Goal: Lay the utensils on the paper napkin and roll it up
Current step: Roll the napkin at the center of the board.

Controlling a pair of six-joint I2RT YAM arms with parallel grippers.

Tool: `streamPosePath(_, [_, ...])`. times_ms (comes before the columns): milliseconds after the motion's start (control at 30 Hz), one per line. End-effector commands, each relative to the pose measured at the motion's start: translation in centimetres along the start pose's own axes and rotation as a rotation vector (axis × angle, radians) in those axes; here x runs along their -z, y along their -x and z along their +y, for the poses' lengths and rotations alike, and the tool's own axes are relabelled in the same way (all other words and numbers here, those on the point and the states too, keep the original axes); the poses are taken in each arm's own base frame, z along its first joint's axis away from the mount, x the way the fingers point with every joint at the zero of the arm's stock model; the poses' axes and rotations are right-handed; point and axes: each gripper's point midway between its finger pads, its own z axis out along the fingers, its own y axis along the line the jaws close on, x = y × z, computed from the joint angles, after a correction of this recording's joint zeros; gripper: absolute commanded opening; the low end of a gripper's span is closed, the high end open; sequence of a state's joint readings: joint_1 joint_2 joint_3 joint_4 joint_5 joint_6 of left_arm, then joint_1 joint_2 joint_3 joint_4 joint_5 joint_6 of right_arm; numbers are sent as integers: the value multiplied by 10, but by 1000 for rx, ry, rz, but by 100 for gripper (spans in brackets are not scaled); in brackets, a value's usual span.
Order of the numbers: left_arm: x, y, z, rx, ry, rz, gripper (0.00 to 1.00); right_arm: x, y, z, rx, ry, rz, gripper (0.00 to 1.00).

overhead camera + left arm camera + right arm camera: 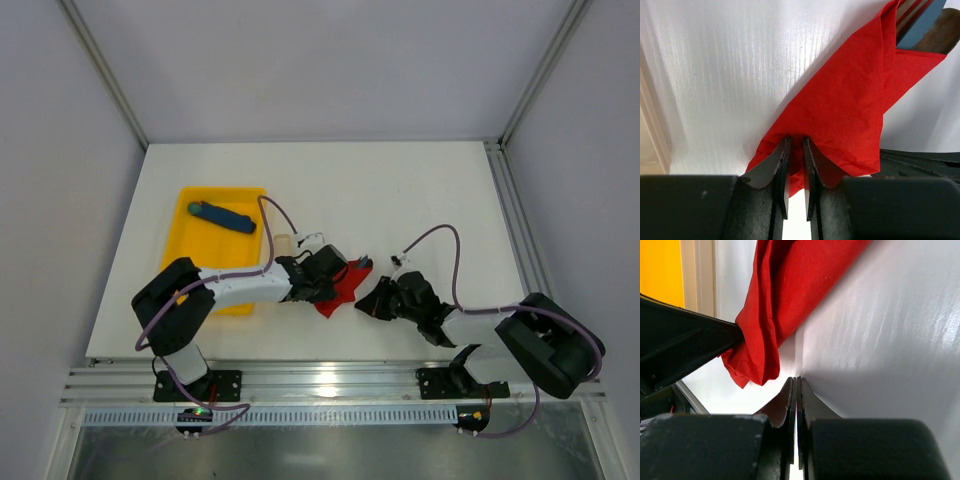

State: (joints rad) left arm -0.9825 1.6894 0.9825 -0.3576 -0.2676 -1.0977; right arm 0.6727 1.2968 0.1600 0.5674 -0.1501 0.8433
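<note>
Left gripper (796, 142) was nearly closed, pinching the paper napkin (840, 115) at its near corner. Right gripper (796, 382) was fully closed, empty, just beside the napkin. Utensils (942, 35) protruded from the far fold. Open tabletop (400, 190) lay beyond, yellow tray (200, 215) to the left.

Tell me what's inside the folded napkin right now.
Blue and brown utensil ends poke from one end of the paper napkin; its fold covers the rest, so their count is hidden.

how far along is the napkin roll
Done: utensils sit inside the folded paper napkin. In hand: left hand pinches its edge; right hand is shut on nothing beside it. Left: rolling it tight, since it is only loosely folded.
</note>
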Motion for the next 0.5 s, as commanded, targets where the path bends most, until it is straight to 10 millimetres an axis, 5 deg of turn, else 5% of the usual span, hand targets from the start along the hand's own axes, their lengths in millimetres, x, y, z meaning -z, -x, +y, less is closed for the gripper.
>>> streamPosePath(0, [-1, 3, 3, -1, 35, -23, 20, -2, 5, 3, 7, 17, -35, 5])
streamPosePath(300, [1, 3, 5, -2, 43, -35, 20, 10, 45, 31, 42, 4, -123, 47])
streamPosePath(467, [1, 2, 5, 1, 41, -40, 20, -2, 62, 40, 65, -7, -122, 51])
